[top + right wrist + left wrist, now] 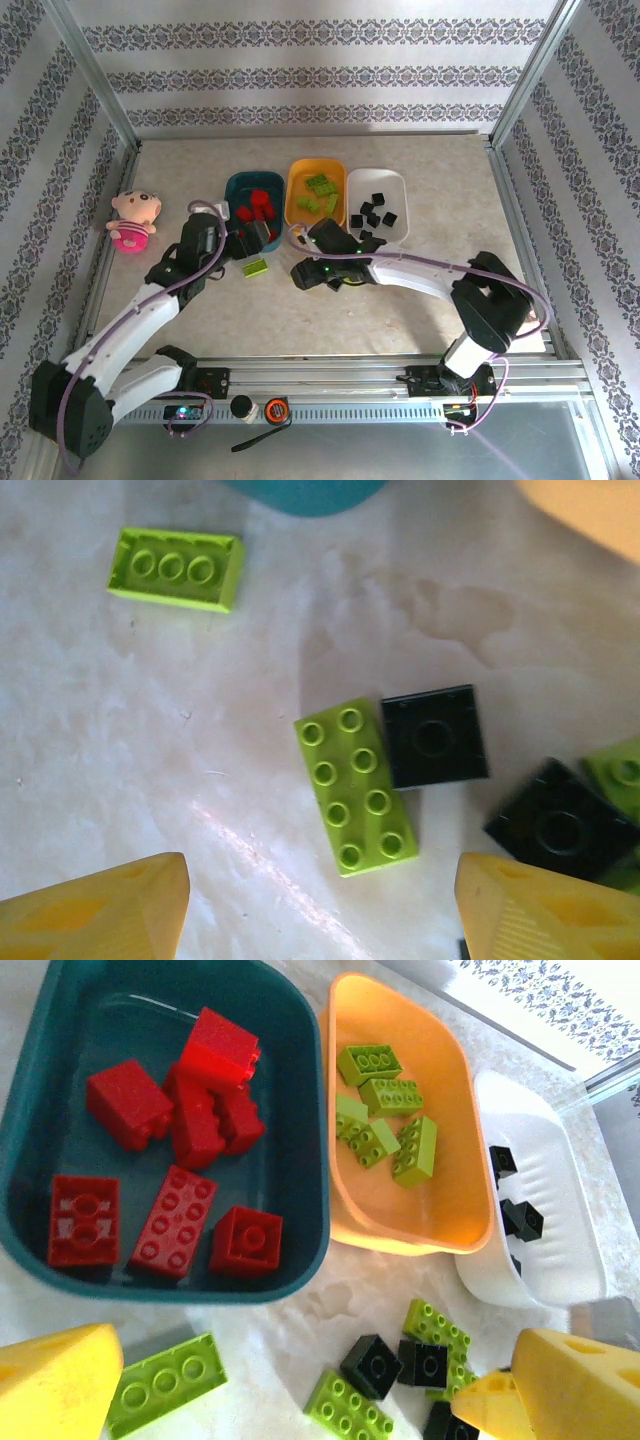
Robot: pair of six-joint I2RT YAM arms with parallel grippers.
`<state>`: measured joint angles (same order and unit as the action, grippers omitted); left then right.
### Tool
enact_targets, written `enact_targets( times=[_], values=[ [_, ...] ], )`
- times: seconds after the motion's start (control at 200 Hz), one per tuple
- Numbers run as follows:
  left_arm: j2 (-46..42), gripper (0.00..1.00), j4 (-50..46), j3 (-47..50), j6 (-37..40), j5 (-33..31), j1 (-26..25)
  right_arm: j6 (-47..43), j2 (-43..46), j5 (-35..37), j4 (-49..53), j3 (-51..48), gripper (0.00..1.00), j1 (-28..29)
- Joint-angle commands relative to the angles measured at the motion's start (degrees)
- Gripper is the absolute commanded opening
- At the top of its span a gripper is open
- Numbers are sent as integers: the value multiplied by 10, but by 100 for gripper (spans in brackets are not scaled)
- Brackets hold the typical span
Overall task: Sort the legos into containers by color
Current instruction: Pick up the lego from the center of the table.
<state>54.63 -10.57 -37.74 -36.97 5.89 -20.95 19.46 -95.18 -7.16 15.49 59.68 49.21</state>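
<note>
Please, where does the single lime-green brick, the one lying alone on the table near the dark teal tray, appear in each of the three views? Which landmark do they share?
Top external: the lone green brick is left of centre, nearer the arms than the teal tray.
Left wrist: bottom left, below the tray's near rim.
Right wrist: top left, left of the tray's corner.
Shared landmark: the teal tray.
</note>
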Motion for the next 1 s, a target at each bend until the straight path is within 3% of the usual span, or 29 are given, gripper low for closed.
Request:
enact_targets(
  times=[0.0, 0.32, 0.805, 0.994],
  values=[
    [-38, 100, -34, 20, -17, -8, -4, -32, -30, 11, 46, 43, 71, 11],
    [-77, 100, -46, 50, -25, -15, -4, -49, -85, 71, 120, 88, 64, 35],
    [-70, 100, -39, 59, -32, -17, -4, -61, -165, 150, 136, 136, 63, 56],
    [-77, 100, -40, 61, -33, -21, -3, -76, -190, 167, 150, 150, 56, 77]
  ],
)
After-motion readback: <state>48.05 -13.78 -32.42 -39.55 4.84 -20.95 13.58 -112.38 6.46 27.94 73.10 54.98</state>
